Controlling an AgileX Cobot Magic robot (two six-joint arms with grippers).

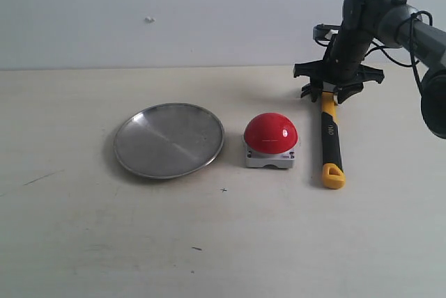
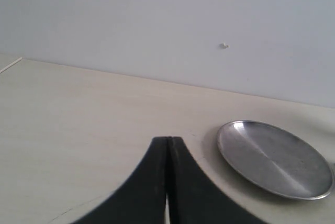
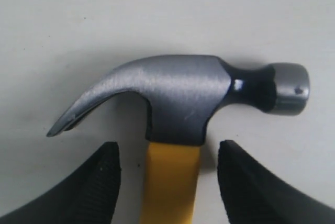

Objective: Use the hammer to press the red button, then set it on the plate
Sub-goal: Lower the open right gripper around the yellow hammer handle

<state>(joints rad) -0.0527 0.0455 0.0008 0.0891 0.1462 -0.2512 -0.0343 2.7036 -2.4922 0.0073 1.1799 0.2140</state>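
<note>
Hammer point(image 1: 330, 138) lies flat on the table point(image 1: 223, 242), just right of the red button point(image 1: 271, 133), with a narrow strip of bare tabletop between them.

Exterior view:
- Handle runs toward the camera. It is yellow by the head, has a black grip with white lettering at mid-length, and ends in a yellow loop slightly nearer the camera than the button's base.
- Head end lies beyond the button, under the right gripper point(image 1: 339, 88), whose black fingers spread to either side of the handle.
- Plate point(image 1: 169, 139) sits left of the button, near but not touching. It is round, shallow, brushed silver metal with a low raised rim.
- Button is a glossy red dome on a square grey base.
- Open room: wide bare tabletop on the camera side of the button and left of the plate. Behind the button the table's far edge meets a pale wall.

Left wrist view:
- Left gripper point(image 2: 168, 143) has its two smooth black fingers pressed together with nothing between them.
- It is above bare pale tabletop. The plate point(image 2: 272, 158) lies ahead of it, with clear surface between.

Right wrist view:
- Hammer head is dark brushed steel. Its curved claw tapers to a thin edge, and a round striking face sits on a glossy neck at the other end.
- Yellow handle passes between the ribbed black pads point(image 3: 102, 182).
- A sliver of table shows on each side between pad and handle, so the jaws stand wide apart, straddling the handle and gripping nothing.
</note>
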